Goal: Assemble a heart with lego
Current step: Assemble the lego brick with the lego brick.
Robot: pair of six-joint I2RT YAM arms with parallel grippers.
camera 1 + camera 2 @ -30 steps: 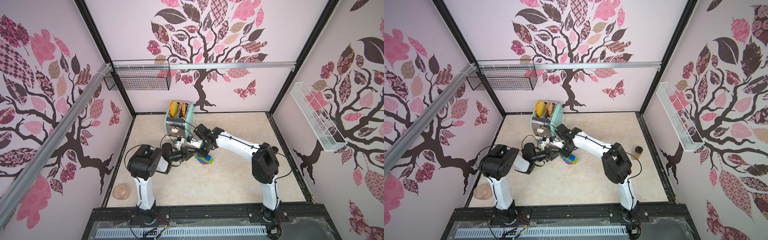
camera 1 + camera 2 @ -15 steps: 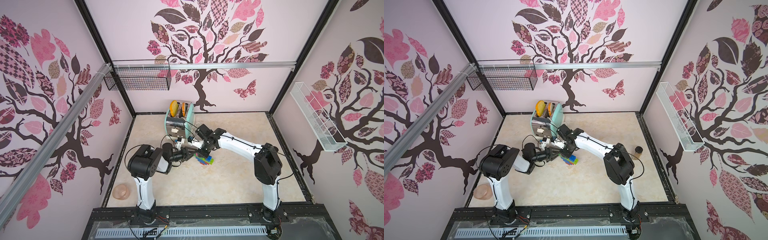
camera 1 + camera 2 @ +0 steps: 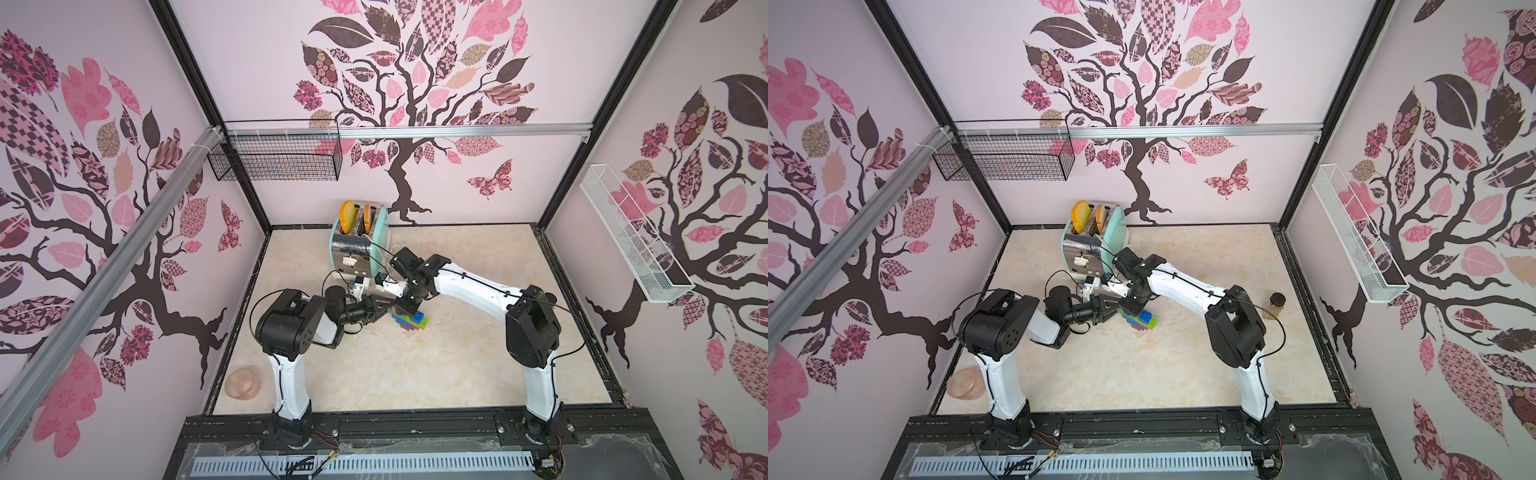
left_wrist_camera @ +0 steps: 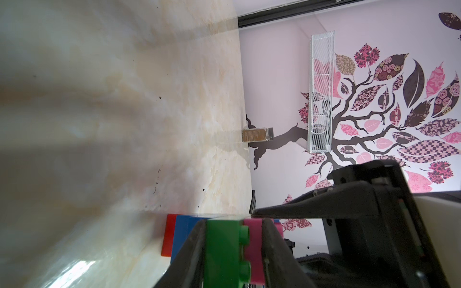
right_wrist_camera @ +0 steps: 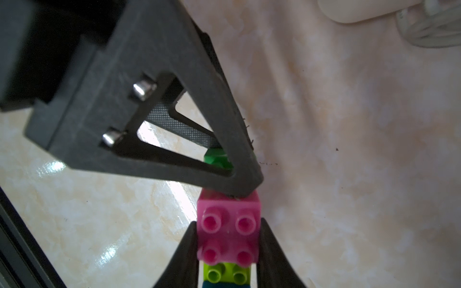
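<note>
As we judge, heart (image 3: 409, 322): nearly built, pink brick (image 5: 228, 239) seating remains.
Left gripper (image 4: 232, 227): clamps heart.
Right gripper (image 5: 228, 223): clamps pink brick.

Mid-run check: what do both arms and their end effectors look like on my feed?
The left arm and right arm match: white links, bulky black joint housings, thin black cables looping alongside. The left end effector and right end effector are black, with tapered triangular fingers; silver bolt heads and a mesh-textured pad show on the left one.
</note>
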